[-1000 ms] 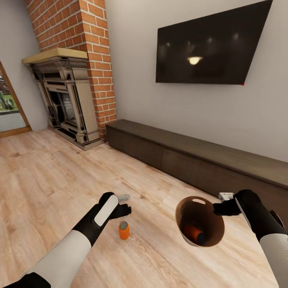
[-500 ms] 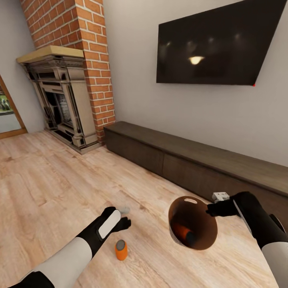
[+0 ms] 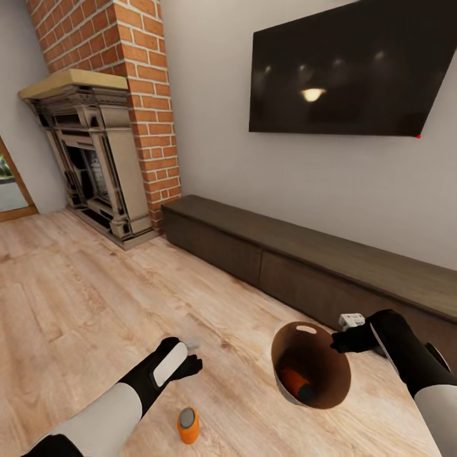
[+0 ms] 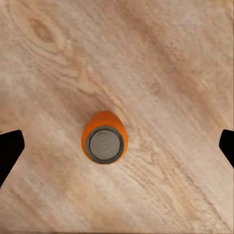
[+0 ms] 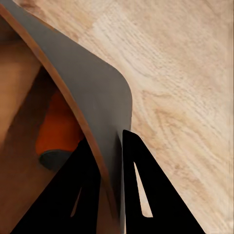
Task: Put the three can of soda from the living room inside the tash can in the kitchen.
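An orange can of soda point(image 3: 187, 424) stands upright on the plank floor. My left gripper point(image 3: 192, 355) hovers above it, open; in the left wrist view the can's grey top point(image 4: 104, 144) sits between the wide-apart fingertips point(image 4: 9, 151). My right gripper point(image 3: 336, 343) is shut on the rim of the trash can point(image 3: 320, 397), held tilted above the floor. Inside its brown interior lies another orange can point(image 3: 292, 379). In the right wrist view the fingers point(image 5: 141, 190) pinch the bucket's wall point(image 5: 92, 102), with the orange can point(image 5: 58, 127) inside.
A low dark cabinet point(image 3: 285, 254) runs along the wall ahead, under a black TV point(image 3: 349, 70). A red-brick fireplace point(image 3: 95, 158) stands at the back left, beside a wood-framed glass door point(image 3: 9, 190). Open plank floor point(image 3: 76, 298) lies to the left.
The whole view has shifted, so the camera moved. The gap between my left gripper and the orange can on the floor has grown. The right gripper still holds the trash can.
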Controlling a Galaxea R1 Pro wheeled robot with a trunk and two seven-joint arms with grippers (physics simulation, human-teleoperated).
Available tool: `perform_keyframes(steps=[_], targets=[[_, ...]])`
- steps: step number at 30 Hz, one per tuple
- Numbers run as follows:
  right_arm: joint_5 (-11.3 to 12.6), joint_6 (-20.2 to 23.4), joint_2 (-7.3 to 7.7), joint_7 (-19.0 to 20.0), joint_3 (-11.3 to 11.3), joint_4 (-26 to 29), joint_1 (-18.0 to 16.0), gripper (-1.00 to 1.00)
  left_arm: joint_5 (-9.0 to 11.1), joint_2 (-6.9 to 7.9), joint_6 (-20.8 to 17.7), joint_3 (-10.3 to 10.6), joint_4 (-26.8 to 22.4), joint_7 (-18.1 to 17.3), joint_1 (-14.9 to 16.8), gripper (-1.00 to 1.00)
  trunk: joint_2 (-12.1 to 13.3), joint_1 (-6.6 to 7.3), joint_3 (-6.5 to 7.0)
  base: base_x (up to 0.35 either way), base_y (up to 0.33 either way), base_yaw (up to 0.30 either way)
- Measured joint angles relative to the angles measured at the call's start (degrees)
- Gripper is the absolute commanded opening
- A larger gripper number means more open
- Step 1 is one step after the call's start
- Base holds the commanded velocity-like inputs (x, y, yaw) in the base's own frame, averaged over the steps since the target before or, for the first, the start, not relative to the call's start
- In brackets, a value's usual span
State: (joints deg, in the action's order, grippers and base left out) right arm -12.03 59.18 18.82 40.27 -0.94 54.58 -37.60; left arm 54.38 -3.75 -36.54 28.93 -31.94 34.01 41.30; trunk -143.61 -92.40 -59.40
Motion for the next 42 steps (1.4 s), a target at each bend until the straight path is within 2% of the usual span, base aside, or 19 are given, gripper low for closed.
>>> perform_keyframes(steps=[4,8,16,17,18,19,21,22,23,26,27,31,37,42], targets=[[1.77,0.64,0.0,0.24,-0.03,0.0,-0.01,-1.0,-0.06,-0.4,0.31,0.05,2.34,-0.65,-0.51,1.0,0.0,0.0,0.0,0.094,0.0,0.0],[0.64,0.23,0.42,0.13,0.2,-0.02,-0.12,-1.0,0.05,-0.32,0.63,-0.01,3.02,-0.71,-1.86,1.0,0.0,0.0,0.0,0.021,0.0,0.0],[1.52,0.45,0.39,0.52,0.07,0.09,-0.32,-1.0,-0.08,-0.39,0.6,0.06,3.97,-3.43,-2.43,1.0,-0.1,-0.21,-1.76,0.003,0.0,0.0],[1.36,0.23,0.46,0.62,0.09,0.14,-0.46,-1.0,-0.39,-0.41,0.66,0.44,4.13,-3.66,-2.44,1.0,-0.12,-0.24,-1.99,0.0,0.0,0.0],[-0.33,-0.23,0.7,3.12,0.09,0.15,-1.18,-1.0,-4.46,-0.45,0.92,2.37,4.34,-4.19,-2.33,1.0,-0.13,-0.26,-2.21,0.0,0.0,0.0],[0.74,-0.61,0.74,3.98,0.14,0.21,-1.45,-1.0,-5.48,-0.44,1.39,2.68,4.37,-4.33,-2.28,1.0,-0.14,-0.29,-2.43,0.0,0.0,0.0],[5.04,0.81,0.74,5.59,0.08,0.25,-1.61,-1.0,-6.33,-0.34,2.27,2.93,4.46,-4.49,-2.23,1.0,-0.17,-0.34,-2.87,0.0,0.0,0.0],[6.18,0.78,0.8,6.17,0.13,0.61,-1.74,-1.0,-6.84,-0.44,3.43,3.07,4.79,-4.59,-2.21,1.0,-0.18,-0.36,-3.09,0.0,0.0,0.0],[6.29,0.8,0.85,6.28,0.21,1.0,-1.76,-1.0,-6.97,-0.48,3.86,3.11,5.02,-4.68,-2.2,1.0,-0.2,-0.38,-3.31,0.0,0.0,0.0],[2.44,-0.23,1.07,6.26,0.49,4.57,-1.48,-1.0,-7.38,-0.62,5.51,3.22,6.31,-5.89,-2.13,1.0,-0.24,-0.47,-3.98,0.0,0.0,0.0],[2.28,-0.68,1.08,6.16,0.62,5.34,-1.43,-1.0,-7.43,-0.63,5.83,3.24,6.53,-6.33,-2.12,1.0,-0.25,-0.49,-4.2,0.0,0.0,0.0],[4.79,0.54,1.13,6.58,0.61,7.3,-1.17,-1.0,-7.47,-0.42,6.53,3.22,6.87,-8.25,-2.1,1.0,-0.31,-0.59,-5.08,0.0,0.0,0.0],[3.07,-0.07,2.48,6.45,0.51,9.5,-1.05,-1.0,-7.32,-0.38,9.66,3.15,8.13,-10.68,-2.03,1.0,-0.38,-0.75,-6.42,0.0,0.0,0.0],[4.34,0.47,2.75,6.61,0.48,9.71,-1.04,-1.0,-7.38,-0.56,10.03,3.21,8.43,-12.65,-2.01,1.0,-0.45,-0.88,-7.52,0.0,0.0,0.0]])
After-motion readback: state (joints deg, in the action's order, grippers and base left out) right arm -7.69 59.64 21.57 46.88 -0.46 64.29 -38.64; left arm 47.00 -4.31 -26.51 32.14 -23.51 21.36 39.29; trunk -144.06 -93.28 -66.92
